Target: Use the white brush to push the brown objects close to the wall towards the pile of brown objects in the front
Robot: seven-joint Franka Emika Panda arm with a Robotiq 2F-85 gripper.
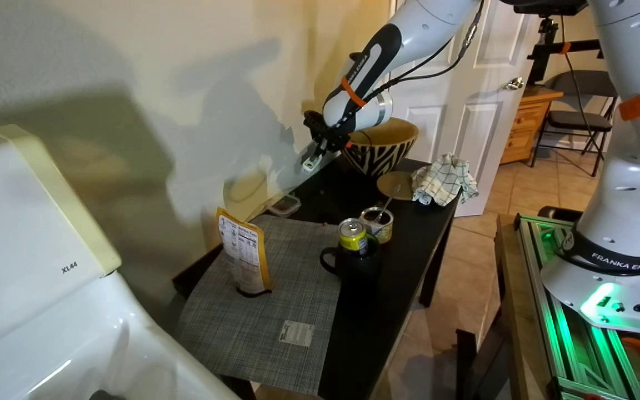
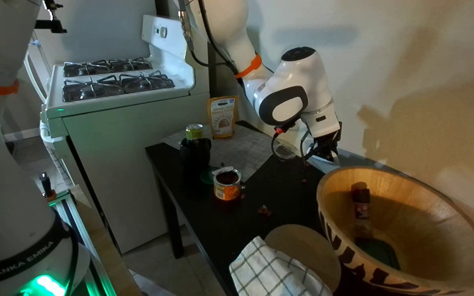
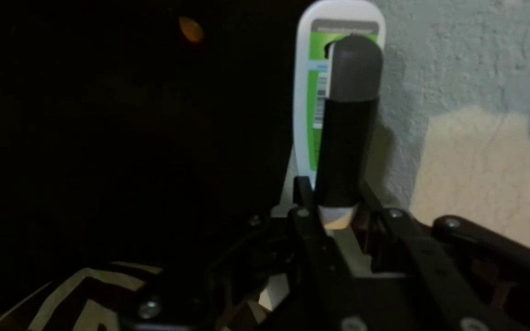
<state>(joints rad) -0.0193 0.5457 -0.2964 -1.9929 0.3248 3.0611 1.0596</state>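
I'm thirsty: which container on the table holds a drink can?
The black mug: a yellow-green can rises from it; the open tin and striped bowl show none.

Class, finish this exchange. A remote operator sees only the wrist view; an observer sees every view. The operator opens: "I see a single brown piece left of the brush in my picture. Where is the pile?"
Observer: In an exterior view, a small brown cluster lies between the open can and the round tan mat.
Operator: What does the striped bowl at my picture's bottom edge hold?
Observer: An exterior view shows a bottle inside.
Operator: Anything else close to the wall?
Observer: A low clear container sits there, by the grey placemat.
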